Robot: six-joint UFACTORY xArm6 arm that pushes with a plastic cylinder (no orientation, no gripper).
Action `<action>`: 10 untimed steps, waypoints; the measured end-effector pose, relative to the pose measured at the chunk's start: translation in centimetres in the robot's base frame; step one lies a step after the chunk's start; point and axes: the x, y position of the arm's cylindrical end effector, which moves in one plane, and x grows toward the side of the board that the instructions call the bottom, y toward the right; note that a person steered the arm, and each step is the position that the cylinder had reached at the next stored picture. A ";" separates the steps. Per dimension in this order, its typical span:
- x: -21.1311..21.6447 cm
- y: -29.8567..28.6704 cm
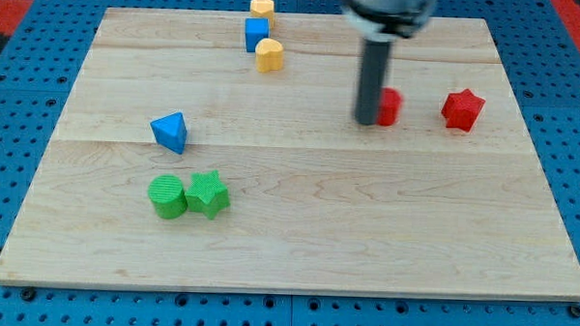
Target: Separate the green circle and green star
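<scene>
The green circle (pixel 167 196) and the green star (pixel 208 193) sit side by side, touching, at the lower left of the wooden board (pixel 365 224). The circle is on the view's left of the star. My tip (pixel 367 120) is at the upper middle-right of the board, far from both green blocks, right against the left side of a red block (pixel 390 106) that the rod partly hides.
A red star (pixel 462 109) lies right of the red block. A blue triangle (pixel 170 132) lies above the green pair. At the top edge stand a yellow block (pixel 263 7), a blue cube (pixel 257 33) and another yellow block (pixel 270 55).
</scene>
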 end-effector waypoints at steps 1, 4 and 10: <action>1.3 -0.4; 7.4 -23.4; 17.0 -26.7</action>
